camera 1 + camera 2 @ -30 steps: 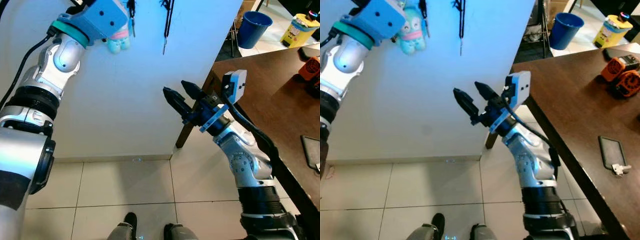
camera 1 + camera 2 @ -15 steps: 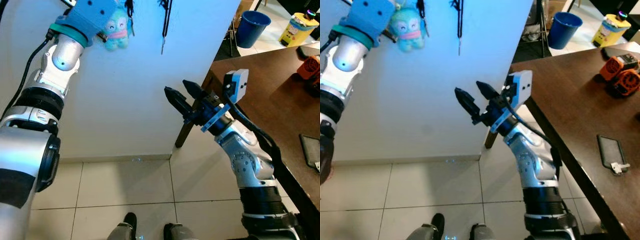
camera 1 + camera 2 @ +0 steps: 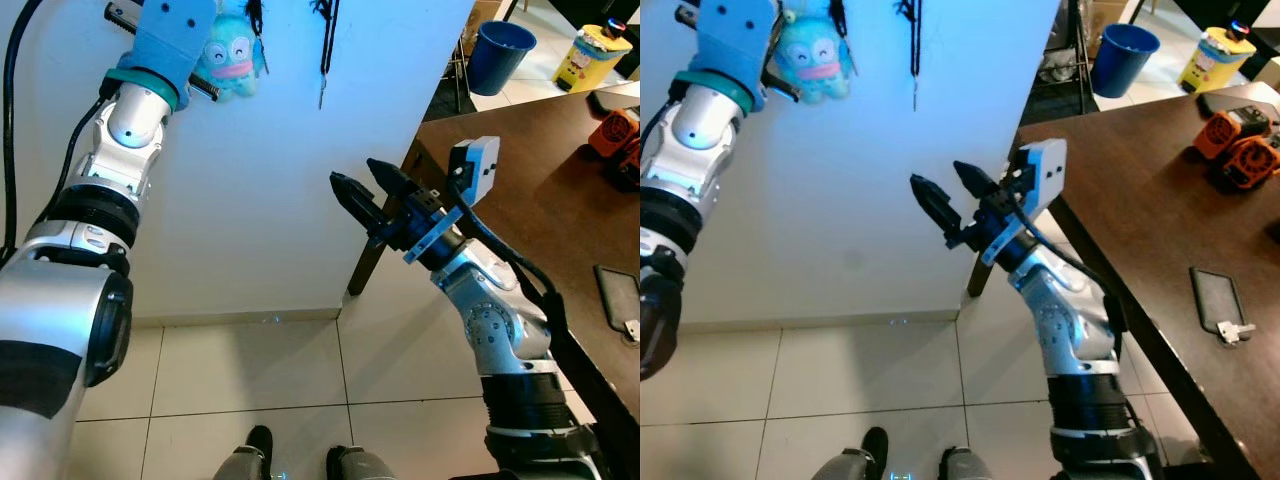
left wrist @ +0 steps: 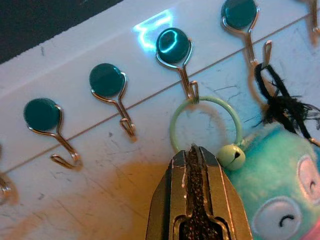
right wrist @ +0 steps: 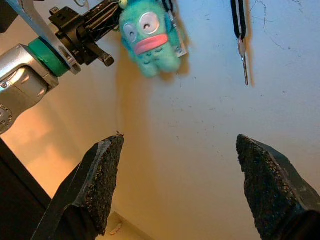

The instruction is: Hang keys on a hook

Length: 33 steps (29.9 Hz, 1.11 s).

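A teal plush keychain (image 3: pixel 230 62) hangs against the white wall (image 3: pixel 250 200) at the top. Its pale green ring (image 4: pixel 210 99) is looped over a wire hook with a teal cap (image 4: pixel 173 42), and a small bell (image 4: pixel 231 156) sits beside the plush. My left gripper (image 4: pixel 192 149) is raised to the wall and shut on the bottom of that ring. More hooks (image 4: pixel 106 80) line the rail on either side. My right gripper (image 3: pixel 353 172) is held open at chest height, away from the wall, with nothing between its fingers (image 5: pixel 102 170).
A black lanyard with a key (image 3: pixel 328 40) hangs from a nearby hook. A dark brown table (image 3: pixel 520 180) stands at my right with a phone (image 3: pixel 1212 295) and orange gear (image 3: pixel 1230 145) on it. A blue bin (image 3: pixel 498 55) stands behind. Tiled floor (image 3: pixel 250 370) lies below.
My left arm has shifted down and a little sideways, and the plush keychain now hangs straighter against the wall. The right arm has stayed put.
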### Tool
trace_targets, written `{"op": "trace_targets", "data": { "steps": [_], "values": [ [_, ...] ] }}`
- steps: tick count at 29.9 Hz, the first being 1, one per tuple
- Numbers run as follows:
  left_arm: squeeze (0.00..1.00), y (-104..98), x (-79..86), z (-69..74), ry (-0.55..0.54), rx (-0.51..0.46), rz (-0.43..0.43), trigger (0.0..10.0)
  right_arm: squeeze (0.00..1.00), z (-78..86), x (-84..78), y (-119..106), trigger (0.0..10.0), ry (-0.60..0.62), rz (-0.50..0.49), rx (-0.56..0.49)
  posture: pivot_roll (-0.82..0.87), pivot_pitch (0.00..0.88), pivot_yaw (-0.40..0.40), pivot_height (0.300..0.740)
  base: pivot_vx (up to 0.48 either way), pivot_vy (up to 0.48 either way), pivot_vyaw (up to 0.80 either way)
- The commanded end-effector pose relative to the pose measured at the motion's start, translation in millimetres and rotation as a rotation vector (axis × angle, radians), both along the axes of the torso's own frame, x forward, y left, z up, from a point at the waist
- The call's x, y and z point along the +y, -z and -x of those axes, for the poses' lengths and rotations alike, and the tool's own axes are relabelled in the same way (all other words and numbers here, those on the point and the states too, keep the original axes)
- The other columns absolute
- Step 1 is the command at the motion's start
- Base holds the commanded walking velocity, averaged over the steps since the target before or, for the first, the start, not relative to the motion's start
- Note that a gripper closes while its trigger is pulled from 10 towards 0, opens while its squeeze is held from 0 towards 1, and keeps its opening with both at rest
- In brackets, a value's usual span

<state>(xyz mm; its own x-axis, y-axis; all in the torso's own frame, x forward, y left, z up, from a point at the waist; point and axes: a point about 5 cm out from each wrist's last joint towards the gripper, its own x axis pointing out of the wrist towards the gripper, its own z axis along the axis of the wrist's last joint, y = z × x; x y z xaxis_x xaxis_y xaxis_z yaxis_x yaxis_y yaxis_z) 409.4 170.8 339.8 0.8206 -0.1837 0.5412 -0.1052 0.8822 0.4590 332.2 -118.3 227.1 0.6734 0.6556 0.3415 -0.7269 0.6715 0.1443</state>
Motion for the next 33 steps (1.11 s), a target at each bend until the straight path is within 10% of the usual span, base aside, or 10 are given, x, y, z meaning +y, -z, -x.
{"op": "trace_targets", "data": {
  "steps": [1,2,27,33],
  "values": [
    [0.18,8,1.4,0.0,0.015,0.017,0.017,10.0,0.00,2.1,-1.8,3,10.0,0.001,-0.006,0.013,-0.11,0.184,0.011,0.740,0.000,0.000,0.00],
    [1.00,7,1.0,1.2,0.040,0.007,0.037,10.0,0.00,2.0,-1.6,3,10.0,-0.001,-0.006,0.014,-0.11,0.184,0.010,0.740,0.000,0.000,0.00],
    [1.00,25,22.7,24.9,0.349,-0.026,0.200,10.0,0.00,3.3,6.6,24,10.0,-0.059,0.035,0.063,-0.08,0.139,0.001,0.740,0.000,0.000,0.00],
    [1.00,77,19.2,58.7,0.718,0.151,0.276,10.0,0.00,5.9,-4.1,63,10.0,-0.029,0.088,0.179,-0.06,0.135,-0.005,0.740,0.000,0.000,0.00]
  ]
}}
